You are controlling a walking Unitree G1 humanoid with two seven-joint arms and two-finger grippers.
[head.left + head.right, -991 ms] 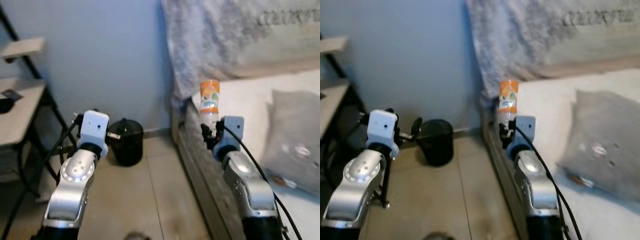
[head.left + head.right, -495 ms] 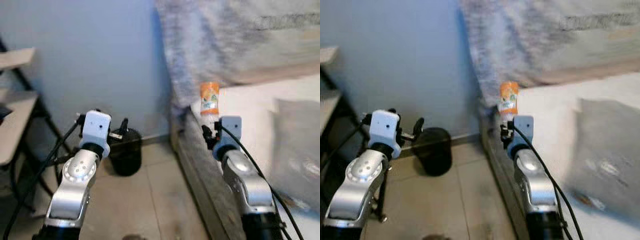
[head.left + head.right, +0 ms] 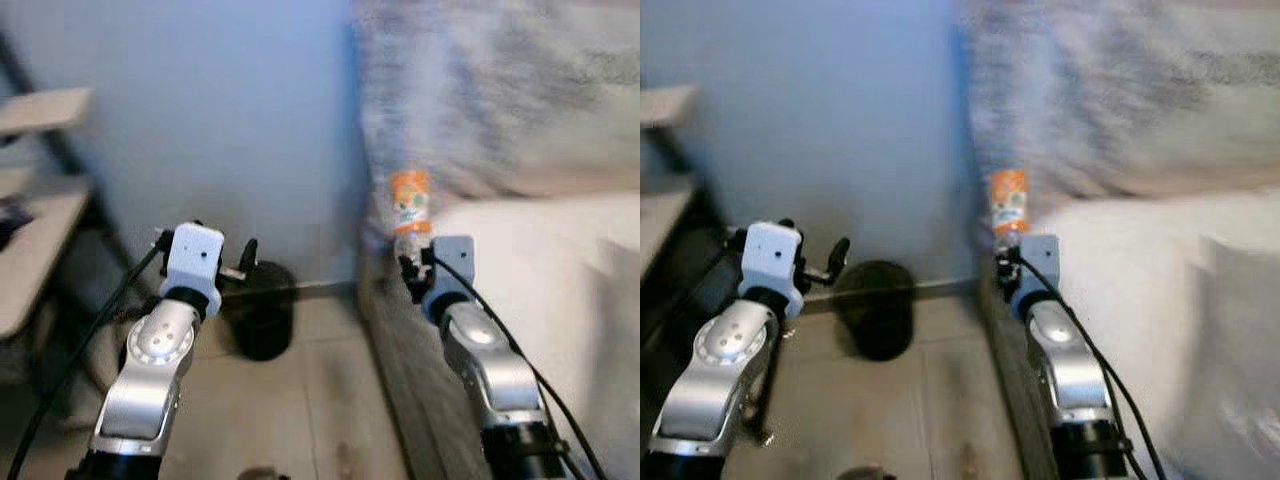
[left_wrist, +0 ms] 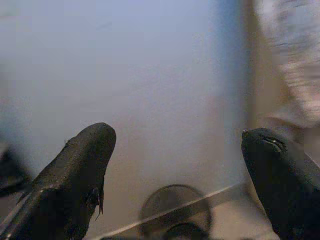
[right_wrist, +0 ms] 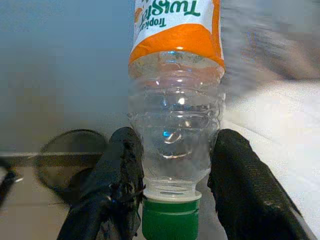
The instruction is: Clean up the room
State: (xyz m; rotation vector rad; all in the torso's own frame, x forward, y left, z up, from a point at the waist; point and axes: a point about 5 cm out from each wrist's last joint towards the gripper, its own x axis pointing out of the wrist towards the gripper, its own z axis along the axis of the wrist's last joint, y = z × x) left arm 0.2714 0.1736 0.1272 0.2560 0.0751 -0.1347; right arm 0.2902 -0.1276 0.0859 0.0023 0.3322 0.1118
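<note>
Bottle (image 5: 176, 95) top cropped; bed (image 3: 540, 260) perhaps motion-blurred.

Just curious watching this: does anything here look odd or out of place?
Yes: the right claw grips a clear plastic bottle upside down, green cap pointing downward, near the bed's edge.

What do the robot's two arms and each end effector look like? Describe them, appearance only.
Both arms are silver metal with rounded, segmented joints and dark bases. Each wrist carries a white boxy housing, and black cables run along both arms. The left end effector and the right end effector each have two thick, matte black fingers with rounded tips.
</note>
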